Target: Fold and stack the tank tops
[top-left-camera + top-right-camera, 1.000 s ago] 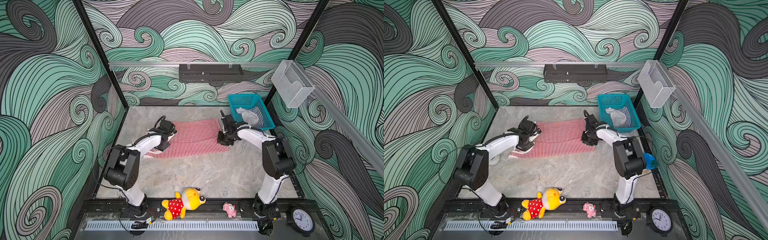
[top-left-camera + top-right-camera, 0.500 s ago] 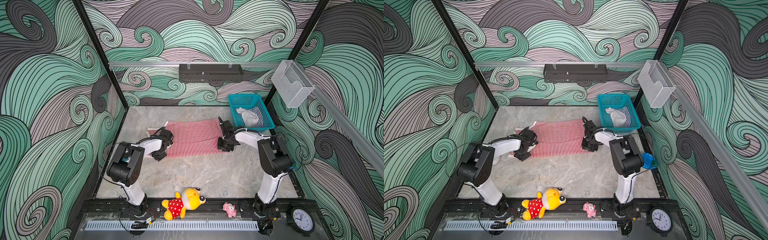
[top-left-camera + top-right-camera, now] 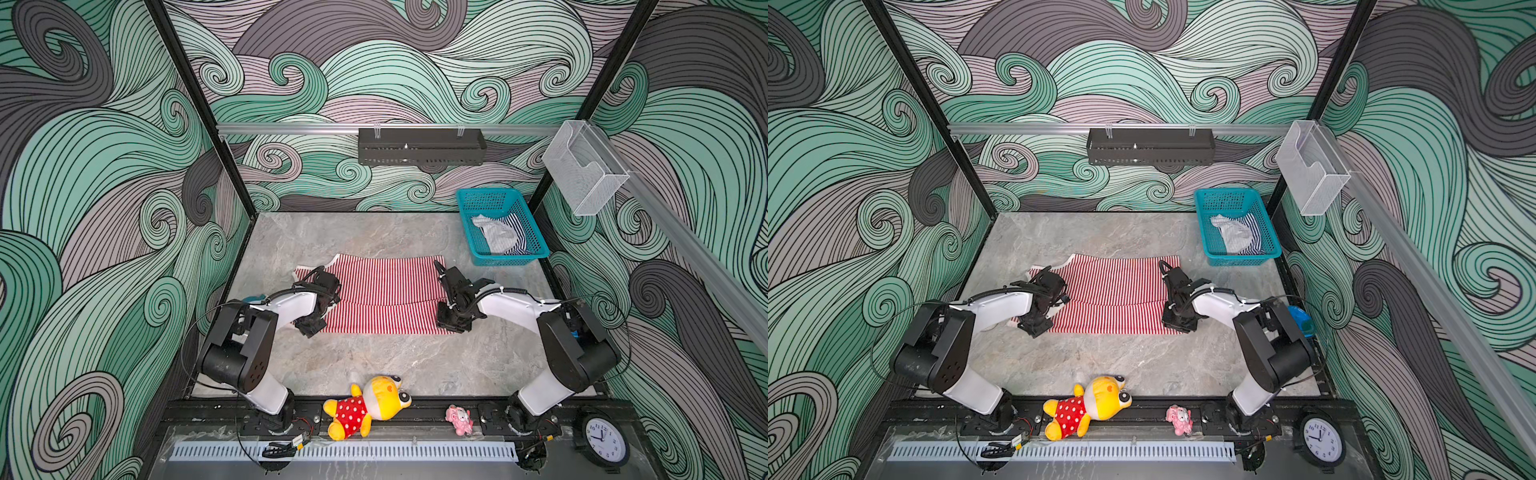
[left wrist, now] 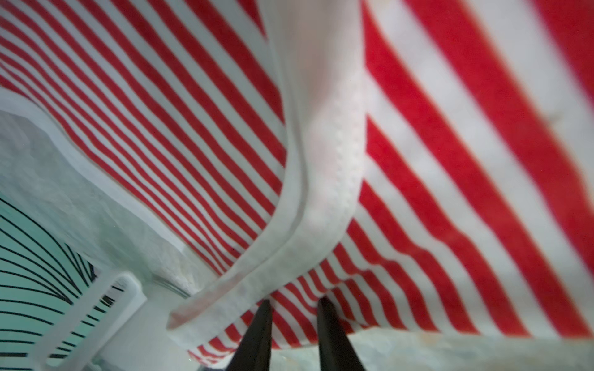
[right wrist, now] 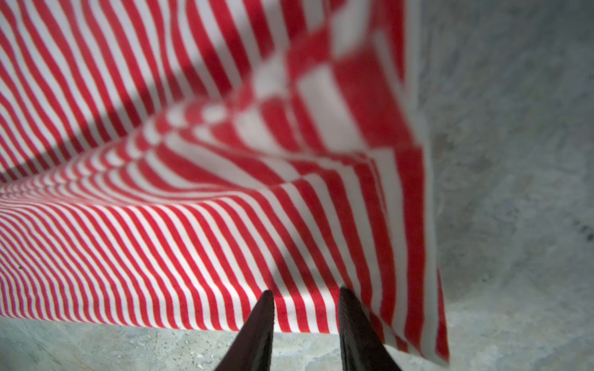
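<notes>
The red-and-white tank top (image 3: pixel 382 291) (image 3: pixel 1113 291) lies flat mid-table, with a fold line running across it. My left gripper (image 3: pixel 309 328) (image 3: pixel 1034 328) is down at its near left corner. In the left wrist view the gripper (image 4: pixel 294 303) is open, with striped cloth (image 4: pixel 160 128) and white trim (image 4: pixel 321 160) at its tips. My right gripper (image 3: pixel 451 324) (image 3: pixel 1177 324) is at the near right corner. In the right wrist view it (image 5: pixel 305 295) is open, and the hem (image 5: pixel 160 241) ends at its tips. The navy-and-white tank top (image 3: pixel 513 232) (image 3: pixel 1252 237) lies crumpled in the teal basket (image 3: pixel 490 199).
A pale grey cloth (image 3: pixel 496 237) lies over the navy top in the basket at the back right. A yellow plush toy (image 3: pixel 365 405), a small pink toy (image 3: pixel 459 419) and a clock (image 3: pixel 602 440) sit along the front rail. A black rack (image 3: pixel 419 145) hangs on the back wall.
Both grippers have come toward the table's front, bringing the red top's near edge with them. The right jaws have widened. The top now lies closer to the front.
</notes>
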Robot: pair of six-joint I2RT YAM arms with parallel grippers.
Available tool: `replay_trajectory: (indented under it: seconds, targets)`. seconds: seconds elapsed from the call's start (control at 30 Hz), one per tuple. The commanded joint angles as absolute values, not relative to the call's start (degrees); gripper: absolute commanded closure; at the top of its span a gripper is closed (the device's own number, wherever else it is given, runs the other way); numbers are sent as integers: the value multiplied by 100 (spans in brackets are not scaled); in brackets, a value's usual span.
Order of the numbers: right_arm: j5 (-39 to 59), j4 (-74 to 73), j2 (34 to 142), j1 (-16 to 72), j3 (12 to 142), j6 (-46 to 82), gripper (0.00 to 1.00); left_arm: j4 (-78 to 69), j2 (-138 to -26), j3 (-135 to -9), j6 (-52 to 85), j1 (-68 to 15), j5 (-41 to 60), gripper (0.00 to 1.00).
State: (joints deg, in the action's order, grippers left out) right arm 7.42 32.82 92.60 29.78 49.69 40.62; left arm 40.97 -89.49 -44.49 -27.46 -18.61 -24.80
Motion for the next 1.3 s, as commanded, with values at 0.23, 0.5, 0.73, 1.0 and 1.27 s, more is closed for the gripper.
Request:
replay_trajectory:
  seconds: [0.23,0.5,0.73,1.0,1.27]
  targets:
    - [786,3853,8817,3034,5100,4189,55,4869,-8235,-4724,-2591,-1703,-2039,70]
    - [906,4322,9217,2532,6680,3681,43,4553,-8816,-6285,-2478,-1514,-1754,62]
    - [668,4576,10990,1714,8731,2920,45,4611,-10739,-8256,-2085,-1295,-1012,62]
    - [421,5240,12955,1475,11062,2653,47,4805,-11845,-9418,-1920,-1261,-296,62]
    - [281,5714,13855,1441,12277,2498,56,4729,-11914,-9519,-1784,-1239,-88,62]
